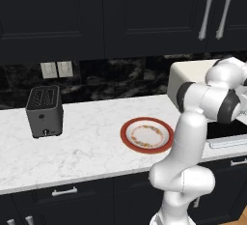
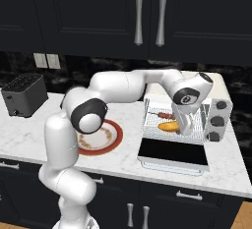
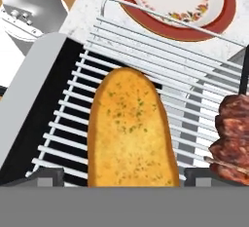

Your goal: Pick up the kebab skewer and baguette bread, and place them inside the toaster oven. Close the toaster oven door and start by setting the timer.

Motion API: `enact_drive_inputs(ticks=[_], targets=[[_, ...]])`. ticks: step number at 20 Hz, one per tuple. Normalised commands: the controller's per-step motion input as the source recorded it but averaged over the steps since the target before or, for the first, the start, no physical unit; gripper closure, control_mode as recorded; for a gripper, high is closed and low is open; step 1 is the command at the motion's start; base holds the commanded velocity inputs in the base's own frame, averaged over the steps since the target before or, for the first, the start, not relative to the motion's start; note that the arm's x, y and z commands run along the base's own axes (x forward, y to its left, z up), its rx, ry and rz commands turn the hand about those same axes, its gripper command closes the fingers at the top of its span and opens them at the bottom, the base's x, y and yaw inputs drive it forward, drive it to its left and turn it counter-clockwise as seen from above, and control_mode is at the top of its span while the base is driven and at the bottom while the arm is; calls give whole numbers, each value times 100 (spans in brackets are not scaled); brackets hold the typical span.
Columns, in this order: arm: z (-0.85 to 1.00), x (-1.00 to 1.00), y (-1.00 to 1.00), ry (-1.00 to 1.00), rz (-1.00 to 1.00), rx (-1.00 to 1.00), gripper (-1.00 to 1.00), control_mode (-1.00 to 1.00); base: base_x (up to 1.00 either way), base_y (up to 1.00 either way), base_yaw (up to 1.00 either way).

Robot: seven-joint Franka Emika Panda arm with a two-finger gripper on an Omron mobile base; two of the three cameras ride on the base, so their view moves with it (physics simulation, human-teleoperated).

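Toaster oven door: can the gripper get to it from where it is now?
Probably yes. The toaster oven door lies folded down and bare, just below the open gripper, which hangs over the baguette bread on the rack.

Dark cabinets (image 1: 53, 16) with pale bar handles (image 2: 139, 13) hang above my white marble desk (image 1: 87, 147) (black veined backsplash (image 1: 120, 77) behind, two wall outlets (image 1: 57, 69)).

1 toaster oven (image 2: 216, 95) was counted, with 1 wire rack (image 3: 160, 65) inside. 1 baguette bread (image 3: 130, 131) and 1 kebab skewer (image 3: 233, 138) were counted on it. 1 plate (image 1: 147, 134) and 1 black toaster (image 1: 44, 110) were counted on 1 counter (image 1: 87, 147).
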Motion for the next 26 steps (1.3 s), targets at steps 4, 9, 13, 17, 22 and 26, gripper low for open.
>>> enact_drive_inputs(ticks=[4, 9, 13, 17, 22, 26], targets=[[38, -51, 0, -4, 0, 0, -100, -100, 0, 0, 0], [17, -64, 0, -1, 0, 0, -100, -100, 0, 0, 0], [5, -78, 2, 0, -2, 0, -100, -100, 0, 0, 0], [13, -53, 0, 6, -21, 0, -100, -100, 0, 0, 0], [4, -76, 0, 3, -59, 0, -100, -100, 0, 0, 0], [1, -24, 0, 4, -69, 0, -100, -100, 0, 0, 0]])
